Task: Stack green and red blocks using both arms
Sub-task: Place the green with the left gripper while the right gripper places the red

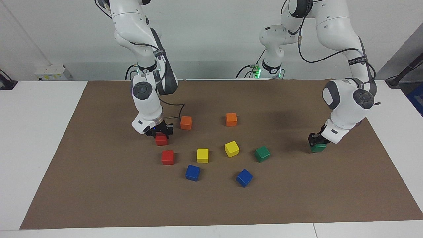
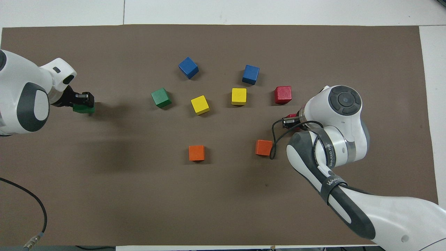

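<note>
Right hand point(image 1: 160, 131): clenched on a red block point(image 1: 161, 139) resting on the surface, just beside the second red block point(image 1: 168, 157). Left hand point(image 1: 314, 140): grasping a green block point(image 1: 318, 147) at its own end, well apart from the other green block point(image 1: 262, 154).

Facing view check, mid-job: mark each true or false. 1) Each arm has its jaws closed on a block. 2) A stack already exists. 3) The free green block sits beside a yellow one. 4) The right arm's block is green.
1) True: the right gripper grips a red block; the left gripper grips a green block.
2) False: every block is single, none stacked.
3) True: the free green block is beside a yellow block.
4) False: it is red.
</note>
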